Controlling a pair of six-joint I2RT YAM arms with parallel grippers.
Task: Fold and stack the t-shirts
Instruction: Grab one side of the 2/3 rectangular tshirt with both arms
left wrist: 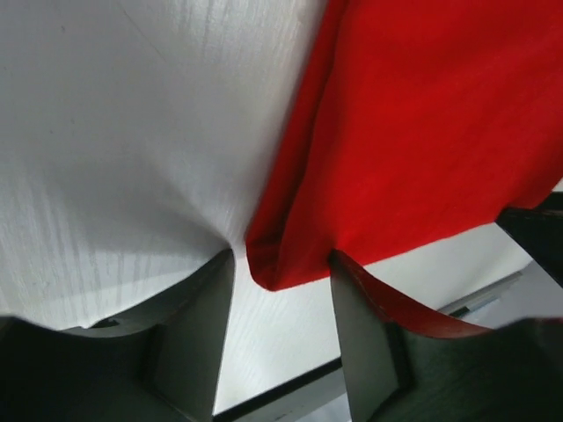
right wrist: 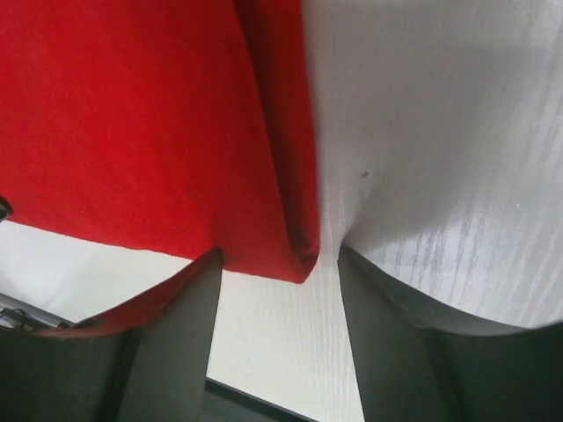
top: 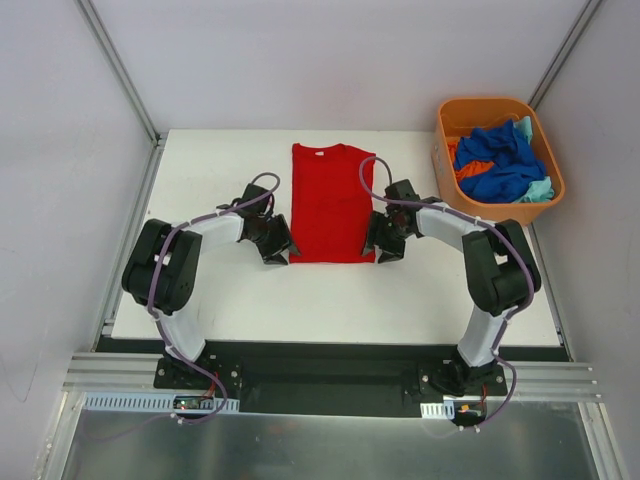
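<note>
Red t-shirt (top: pixel 332 203) lies folded into a narrow strip mid-way across the table (top: pixel 220 180), with left gripper (top: pixel 277 250) and right gripper (top: pixel 383 247) each straddling a near hem corner, jaws parted, apparently not yet clamped, likely lining up a crosswise fold.

The t-shirt (top: pixel 332 203) in the middle of the tabletop (top: pixel 220 290) is plain bright red, with no print. The tabletop is white with a faint streaky grain. My left gripper (left wrist: pixel 281 316) and my right gripper (right wrist: pixel 277 316) both have dark grey fingers. By the far right corner, the tub (top: pixel 497 106) is orange. In it lie a royal blue shirt (top: pixel 500 165) and a pale teal shirt (top: pixel 540 190).
</note>
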